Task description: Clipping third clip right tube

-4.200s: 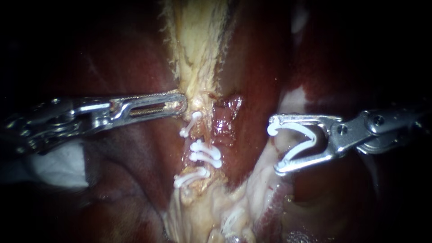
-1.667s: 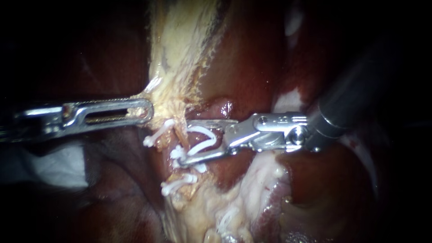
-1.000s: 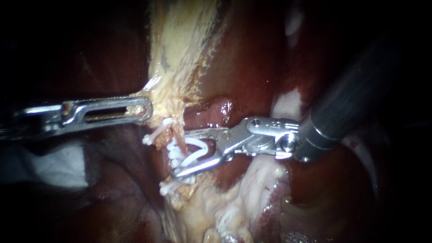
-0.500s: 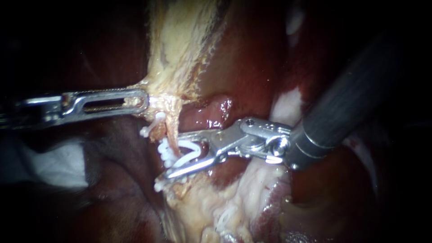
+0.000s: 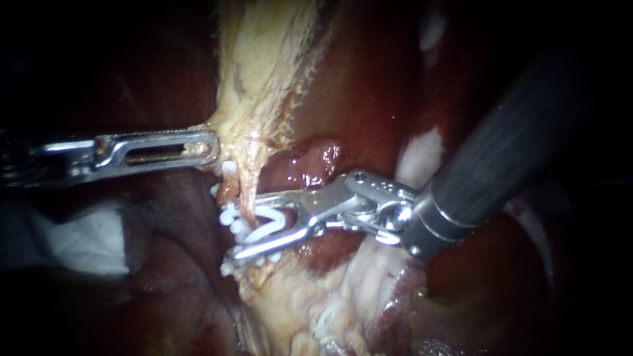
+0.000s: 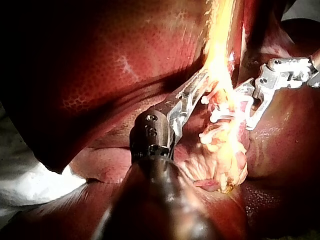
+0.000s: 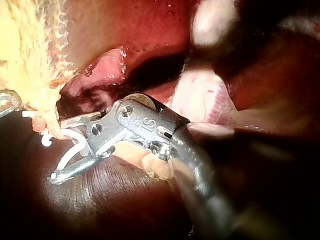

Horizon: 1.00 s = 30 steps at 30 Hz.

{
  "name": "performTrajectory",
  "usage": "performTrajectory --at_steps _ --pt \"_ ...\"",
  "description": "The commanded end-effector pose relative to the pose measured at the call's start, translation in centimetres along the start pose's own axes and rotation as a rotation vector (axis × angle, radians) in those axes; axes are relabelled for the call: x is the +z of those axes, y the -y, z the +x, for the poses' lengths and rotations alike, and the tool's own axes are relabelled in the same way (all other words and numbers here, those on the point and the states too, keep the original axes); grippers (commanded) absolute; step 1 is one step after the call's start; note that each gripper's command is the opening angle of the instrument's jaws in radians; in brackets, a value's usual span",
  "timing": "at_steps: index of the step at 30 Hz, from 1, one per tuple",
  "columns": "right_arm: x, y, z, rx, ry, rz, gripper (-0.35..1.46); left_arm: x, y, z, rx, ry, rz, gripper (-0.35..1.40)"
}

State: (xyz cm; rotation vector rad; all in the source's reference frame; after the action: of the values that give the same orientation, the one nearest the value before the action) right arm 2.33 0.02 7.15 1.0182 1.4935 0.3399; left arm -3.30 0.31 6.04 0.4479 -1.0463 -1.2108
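Note:
A thin pale tube (image 5: 248, 191) runs down from the yellowish tissue band (image 5: 264, 72). My left instrument (image 5: 210, 146) has its slotted jaws shut on that band's edge and holds it to the left; it shows again in the left wrist view (image 6: 201, 81). My right instrument (image 5: 232, 227) carries a white clip (image 5: 271, 222) in its jaws, which straddle the tube and stand partly closed, as the right wrist view (image 7: 50, 150) also shows. Other white clips (image 5: 229, 169) sit on the tube above and below the jaws.
Dark red liver (image 5: 369, 79) surrounds the field. Pale fatty tissue (image 5: 310, 296) lies below the clips. White gauze (image 5: 79, 244) sits under my left instrument's shaft. My right instrument's dark shaft (image 5: 501, 145) crosses the upper right.
My right instrument came in from the right with its clip, slid its jaws over the tube and narrowed them. The left instrument drew the pale tissue leftward and holds.

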Motion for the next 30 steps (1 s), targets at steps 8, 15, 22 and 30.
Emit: performTrajectory --at_steps 8,15,22,30 --pt "-0.05 -0.04 0.23 0.022 -0.036 0.002 0.53 0.01 0.00 0.02 0.001 -0.003 -0.004 -0.35" --pt "-0.09 -0.07 0.33 0.033 -0.048 -0.016 0.51 0.02 -0.02 0.03 0.003 -0.006 -0.005 -0.35" --pt "-0.11 -0.12 0.35 0.069 -0.056 -0.037 0.44 0.03 -0.02 0.05 0.004 -0.007 -0.007 -0.35" --pt "-0.17 -0.13 0.33 0.123 -0.068 -0.080 -0.19 0.04 -0.02 0.06 0.004 -0.007 -0.008 -0.35"
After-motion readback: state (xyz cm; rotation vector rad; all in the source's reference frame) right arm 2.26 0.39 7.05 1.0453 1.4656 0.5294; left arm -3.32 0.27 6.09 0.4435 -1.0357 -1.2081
